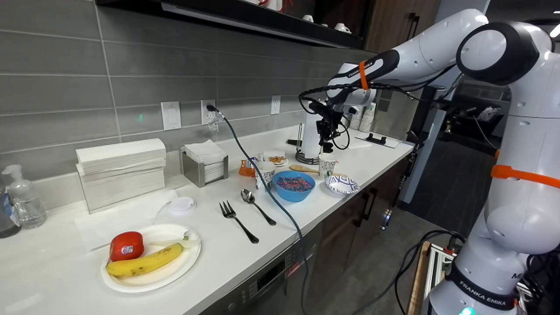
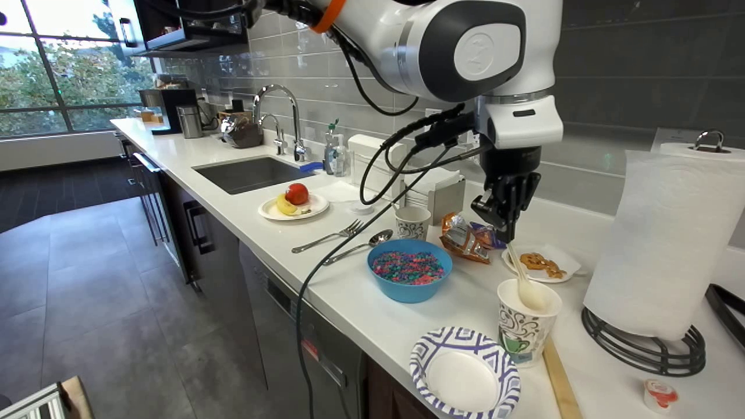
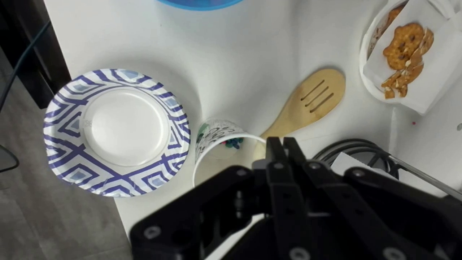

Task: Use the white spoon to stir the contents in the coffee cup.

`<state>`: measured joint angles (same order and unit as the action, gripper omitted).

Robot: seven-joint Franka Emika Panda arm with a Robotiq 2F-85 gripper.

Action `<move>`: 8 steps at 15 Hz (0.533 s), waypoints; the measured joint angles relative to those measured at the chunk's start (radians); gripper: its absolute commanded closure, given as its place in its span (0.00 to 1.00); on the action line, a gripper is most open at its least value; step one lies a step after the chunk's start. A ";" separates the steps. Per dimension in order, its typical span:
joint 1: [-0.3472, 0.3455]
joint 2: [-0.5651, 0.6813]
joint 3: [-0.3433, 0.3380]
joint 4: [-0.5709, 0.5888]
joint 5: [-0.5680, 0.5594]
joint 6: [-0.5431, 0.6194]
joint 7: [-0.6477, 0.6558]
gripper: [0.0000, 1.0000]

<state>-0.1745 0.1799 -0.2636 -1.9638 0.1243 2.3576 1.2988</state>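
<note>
The white spoon (image 2: 530, 293) slants down from my gripper (image 2: 508, 235) with its bowl end inside the coffee cup (image 2: 521, 333). My gripper (image 1: 326, 148) is shut on the top of the spoon's handle, above the cup (image 1: 327, 166). The cup stands upright, white with a leafy print. In the wrist view, the fingertips (image 3: 281, 141) are nearly together beside the cup's rim. Blue, green and pink beads (image 3: 234, 142) lie at the bottom of the cup (image 3: 215, 134). Only a bit of the spoon (image 3: 259, 151) shows there; the fingers hide the rest.
A blue-patterned paper bowl (image 3: 117, 126) sits close to the cup at the counter edge. A wooden slotted spatula (image 3: 311, 96) lies behind the cup. A blue bowl of beads (image 2: 409, 289), a paper towel roll (image 2: 657, 250) and a cookie plate (image 2: 559, 278) stand around. A cable (image 1: 280, 205) crosses the counter.
</note>
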 measured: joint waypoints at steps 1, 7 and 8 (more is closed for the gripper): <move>0.000 0.000 0.000 0.000 -0.006 -0.005 0.009 0.99; -0.002 0.000 -0.010 0.000 -0.059 -0.050 0.088 0.70; -0.003 0.000 -0.010 0.000 -0.063 -0.058 0.097 0.64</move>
<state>-0.1778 0.1796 -0.2737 -1.9633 0.0616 2.2994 1.3954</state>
